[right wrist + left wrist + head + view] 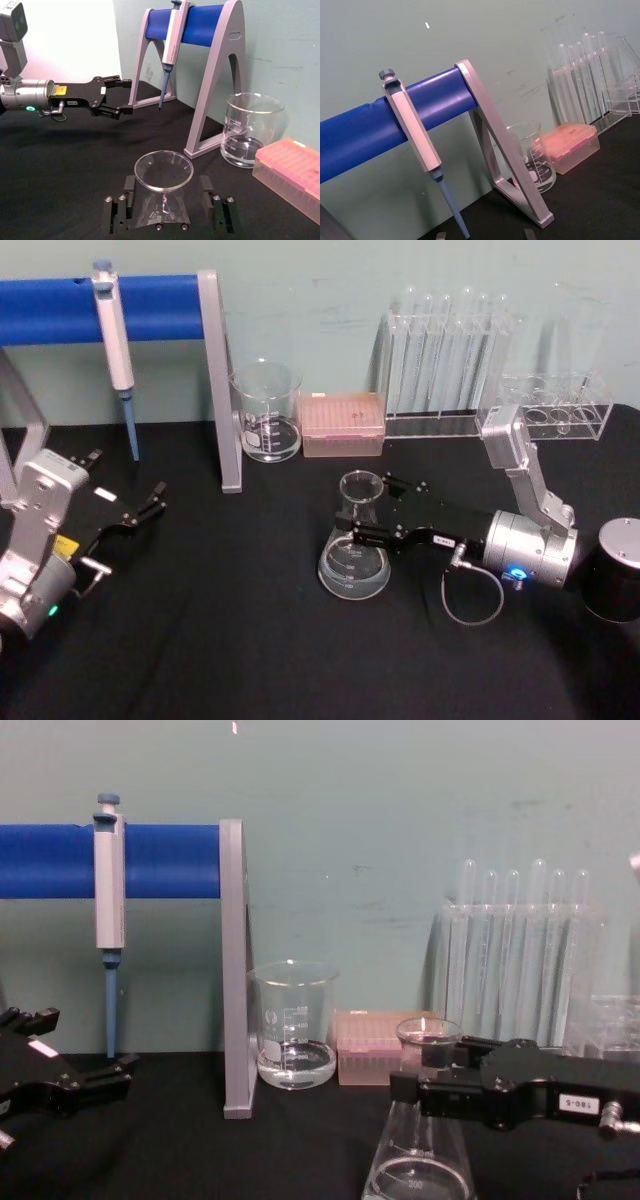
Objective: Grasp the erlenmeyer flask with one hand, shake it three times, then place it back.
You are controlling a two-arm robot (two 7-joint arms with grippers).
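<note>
**RIGHT GRIPPER AT FLASK NECK: PRE-GRASP ALIGNMENT**

1. Jaw state. The right gripper [372, 508] has its jaws spread, one finger on each side of the neck of the erlenmeyer flask [352, 565]. In the right wrist view a narrow gap shows between the glass and at least one finger [206, 184], so the jaws do not appear to be clamped on it.

2. Flask position. The neck lies directly between the jaws, just below the flared rim. The wide base sits below the jaws and appears to rest on the black table [250, 660].

3. Governing relation. The long axis of the flask is vertical. The fingers lie level and cross that axis at right angles. Judged from this, the closing stroke alone should secure the neck, and no further reach is required.

4. Arm assignment. The right arm is on the flask. The left gripper [145, 508] is parked well apart on the far side of the flask, with its jaws also spread.

5. Surroundings, outward from the jaws. Beyond the fingertips stand the beaker [267, 412] and the pink tip box [343, 423]. Farther out are the pipette [117, 340] on its blue stand [160, 306] and the test tube rack [445, 360]. The shake should be kept clear of the beaker.
</note>
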